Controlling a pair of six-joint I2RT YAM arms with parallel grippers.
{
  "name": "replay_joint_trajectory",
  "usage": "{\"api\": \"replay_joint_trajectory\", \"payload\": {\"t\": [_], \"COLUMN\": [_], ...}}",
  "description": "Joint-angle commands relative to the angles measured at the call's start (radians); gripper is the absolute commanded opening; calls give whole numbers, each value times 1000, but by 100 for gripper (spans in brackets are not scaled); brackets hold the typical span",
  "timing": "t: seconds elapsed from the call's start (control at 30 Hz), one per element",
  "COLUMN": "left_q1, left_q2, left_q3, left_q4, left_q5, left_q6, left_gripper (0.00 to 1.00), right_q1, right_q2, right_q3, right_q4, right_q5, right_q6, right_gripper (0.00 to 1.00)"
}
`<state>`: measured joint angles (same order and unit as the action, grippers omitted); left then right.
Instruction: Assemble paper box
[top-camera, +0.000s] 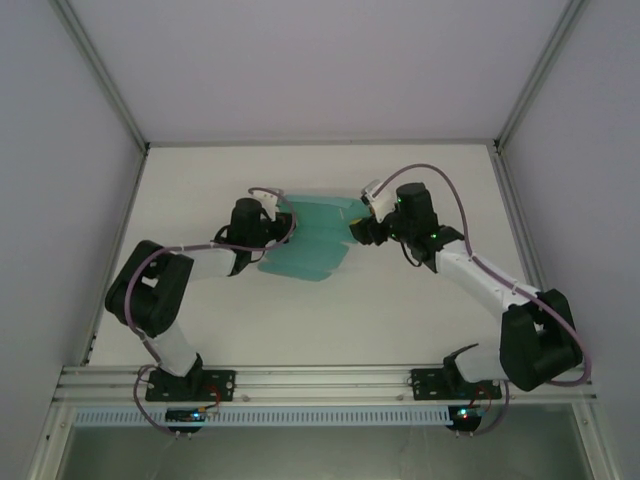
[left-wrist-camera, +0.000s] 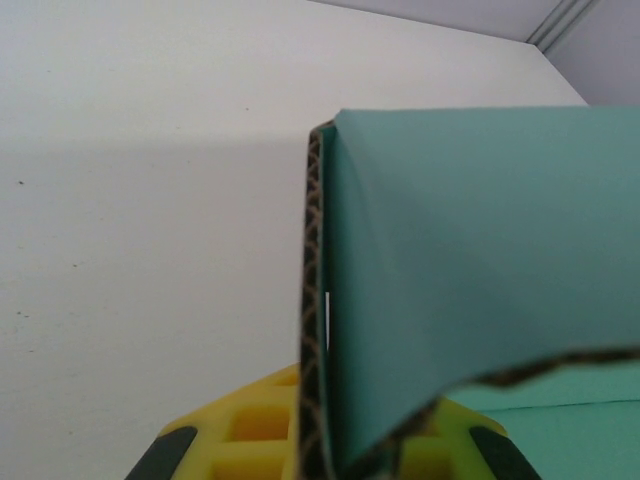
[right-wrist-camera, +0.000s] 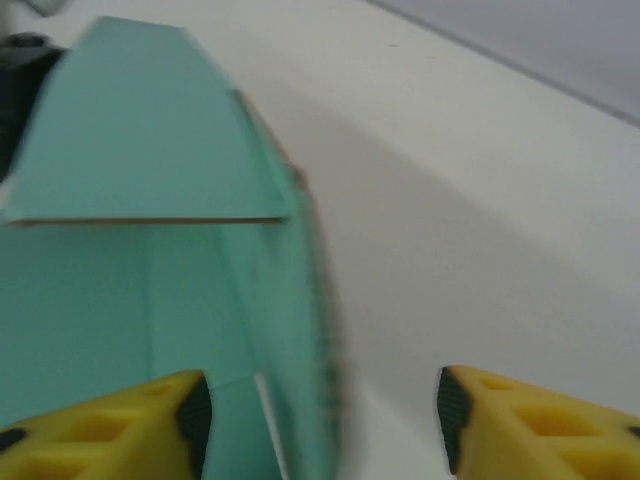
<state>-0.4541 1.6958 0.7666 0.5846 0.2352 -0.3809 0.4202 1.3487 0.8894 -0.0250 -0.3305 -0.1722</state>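
The paper box (top-camera: 308, 240), a teal-green sheet of thin paperboard partly folded and not yet closed into shape, sits near the middle of the white tabletop (top-camera: 200, 190), held up between the two robot arms. Seen from above, its panels fan out in ridges, with the lower edge resting on or just above the tabletop; which of the two cannot be told. The left pincer (top-camera: 272, 232) meets the sheet's left side and the right pincer (top-camera: 356, 230) reaches in at its upper right corner. In the left wrist view, the left pincer (left-wrist-camera: 330, 445) is clenched on the paper box (left-wrist-camera: 480, 260): a folded edge, showing its dark brown-speckled cut side, runs straight up from between the yellow fingers (left-wrist-camera: 250, 430), and a green panel bends away to the right over the tabletop (left-wrist-camera: 150, 200). In the right wrist view, which is blurred, the right pincer (right-wrist-camera: 320, 410) is released, its two yellow fingers (right-wrist-camera: 120, 420) standing wide apart. The paper box (right-wrist-camera: 130, 250) fills the left half of that view, with one flap folded across the top and an edge dropping down between the fingers, about as far from the left one as from the right one. That edge touches neither finger.
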Motion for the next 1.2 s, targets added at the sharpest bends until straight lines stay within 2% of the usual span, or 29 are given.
{"api": "replay_joint_trajectory", "payload": {"t": [0.0,0.13,0.27,0.33,0.37,0.47,0.5,0.57,0.8,0.87,0.93,1.0,1.07,1.17], "left_q1": [-4,-6,-7,-13,-17,-37,-43,-56,-61,-60,-52,-39,-23,-5], "left_q2": [-24,-14,4,11,16,36,46,63,97,98,87,75,55,8], "left_q3": [5,4,22,35,46,109,135,177,250,254,240,232,206,118], "left_q4": [31,35,12,-7,-26,-169,-228,-318,-496,-503,-475,-473,-431,-277], "left_q5": [36,23,-75,-151,-208,-466,-559,-686,-848,-834,-767,-709,-594,-380], "left_q6": [-17,-7,-45,-60,-63,-88,-95,-95,-129,-105,-80,-80,-56,-27], "left_gripper": [0,0,0,0,3,3,0,0,3,4,11,11,11,11], "right_q1": [0,0,9,21,26,46,52,65,80,81,81,81,77,75], "right_q2": [3,-15,-21,-29,-32,-40,-41,-42,-42,-41,-41,-46,-50,-51], "right_q3": [30,9,17,15,14,15,14,18,28,33,37,37,36,26], "right_q4": [-35,24,5,5,4,-5,-8,-18,-13,-21,-36,-46,-48,-38], "right_q5": [-146,-196,-230,-200,-180,-113,-94,-71,-37,-41,-52,-59,-81,-91], "right_q6": [90,116,131,133,137,144,145,146,147,146,148,149,148,149], "right_gripper": [51,17,0,0,0,0,0,0,0,0,0,0,0,0]}}
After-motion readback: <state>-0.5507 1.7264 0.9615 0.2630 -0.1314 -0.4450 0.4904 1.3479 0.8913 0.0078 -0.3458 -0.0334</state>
